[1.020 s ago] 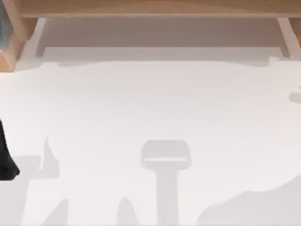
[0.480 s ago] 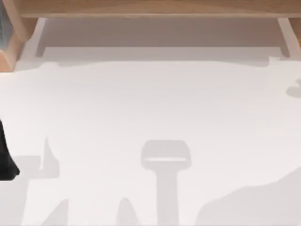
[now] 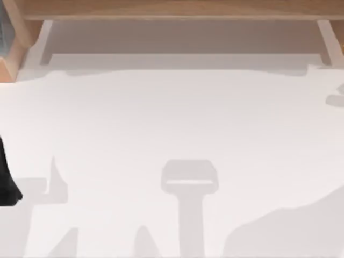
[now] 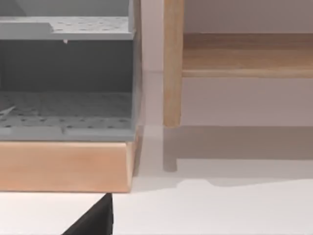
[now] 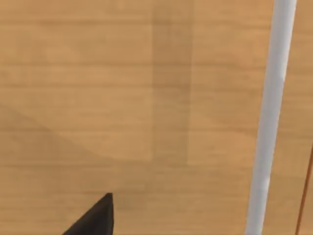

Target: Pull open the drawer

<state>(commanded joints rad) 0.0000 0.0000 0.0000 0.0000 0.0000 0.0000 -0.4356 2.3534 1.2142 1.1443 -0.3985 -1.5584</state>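
Note:
A light wooden panel (image 5: 122,98), seemingly the drawer's front, is seen close up in the right wrist view. A pale straight bar (image 5: 270,117), like a handle, runs across it. A black part of my right gripper (image 5: 95,219) pokes in at the picture's edge, apart from the bar. Along the table's far edge stands a wooden unit (image 3: 172,9). My left arm (image 3: 6,177) rests at the table's left edge. A black part of my left gripper (image 4: 95,220) shows in its wrist view, above the white table.
At the far left stands a grey perforated rack (image 4: 66,78) on a wooden base (image 4: 63,166). A wooden leg (image 4: 172,63) and a low wooden shelf (image 4: 244,54) stand next to it. Arm shadows lie on the white table (image 3: 172,118).
The small shadow at the table's right edge has crept toward the far side, and the large shadow at the front right has shifted slightly. The left arm has not moved.

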